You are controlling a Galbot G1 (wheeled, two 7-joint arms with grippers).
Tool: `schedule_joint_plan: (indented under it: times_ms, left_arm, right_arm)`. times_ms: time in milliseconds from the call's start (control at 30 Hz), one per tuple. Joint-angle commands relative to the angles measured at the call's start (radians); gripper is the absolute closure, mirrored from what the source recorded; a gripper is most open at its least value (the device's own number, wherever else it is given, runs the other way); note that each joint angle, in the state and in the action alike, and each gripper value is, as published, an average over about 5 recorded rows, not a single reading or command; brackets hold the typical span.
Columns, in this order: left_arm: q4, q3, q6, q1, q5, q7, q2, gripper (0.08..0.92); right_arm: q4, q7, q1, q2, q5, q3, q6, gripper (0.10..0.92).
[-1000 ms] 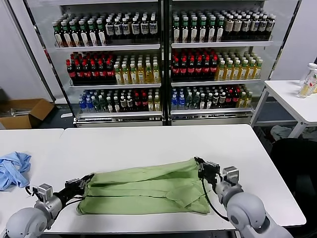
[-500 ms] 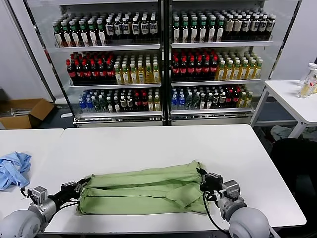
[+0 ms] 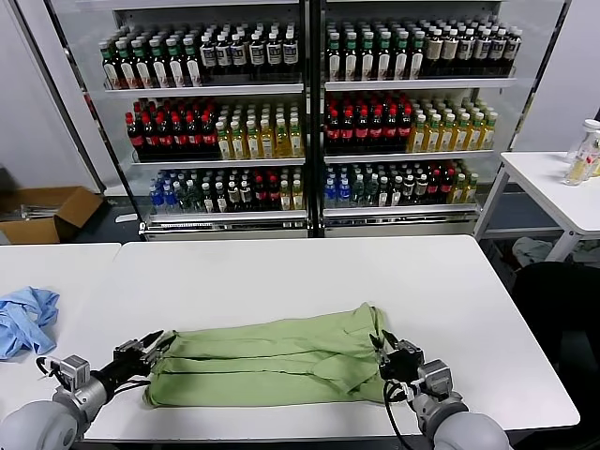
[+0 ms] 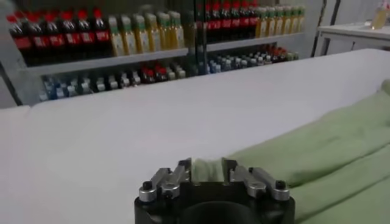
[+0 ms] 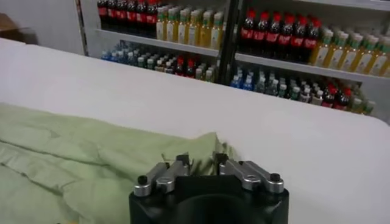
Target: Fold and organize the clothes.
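1. the left gripper [image 3: 148,347] sits low over the near edge of the white table [image 3: 309,267], at the left end of the shirt [image 3: 267,356]. in the left wrist view its fingers [image 4: 178,173] stand apart with a bit of green cloth [image 4: 210,169] showing in the gap; i cannot tell whether they touch it.
2. the right gripper [image 3: 387,349] sits at the shirt's right end, also near the table's front edge. in the right wrist view its fingers [image 5: 180,163] are spread, the green fabric [image 5: 91,164] lying just in front of them, not clamped.
3. the shirt lies flat on the table as a long, narrow folded band, running left to right between the two grippers, with creases along its length.
4. a crumpled blue cloth [image 3: 25,319] lies on the table to the far left, well apart from the shirt.
5. beyond the table, glass-door coolers [image 3: 309,112] hold rows of bottles; a cardboard box [image 3: 42,214] sits on the floor at left, and a second white table [image 3: 553,192] stands at right.
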State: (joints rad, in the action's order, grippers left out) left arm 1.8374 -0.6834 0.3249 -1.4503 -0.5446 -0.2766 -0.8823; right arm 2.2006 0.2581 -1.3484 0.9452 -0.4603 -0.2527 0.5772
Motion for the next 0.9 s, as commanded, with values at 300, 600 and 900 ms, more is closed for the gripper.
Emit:
schedule_joint_plan:
  times_ms: [300,600,900]
  left_arm:
    - [0.231,0.101,0.12,-0.096,0.028,0.658,-0.234,0.259]
    - [0.19,0.094,0.167,-0.101,-0.031,0.647,-0.265,0.198]
    - [0.141,0.105,0.16,-0.067,-0.073,0.625,-0.267,0.441]
  right_arm:
    - [0.064,0.003,-0.025,0.006,0.033,-0.023,0.0,0.32]
    - [0.088,0.006,0.001,-0.017,0.006,-0.035,0.001,0.203]
    - [0.081,0.006,0.002,-0.026,-0.004,-0.051,0.0,0.203]
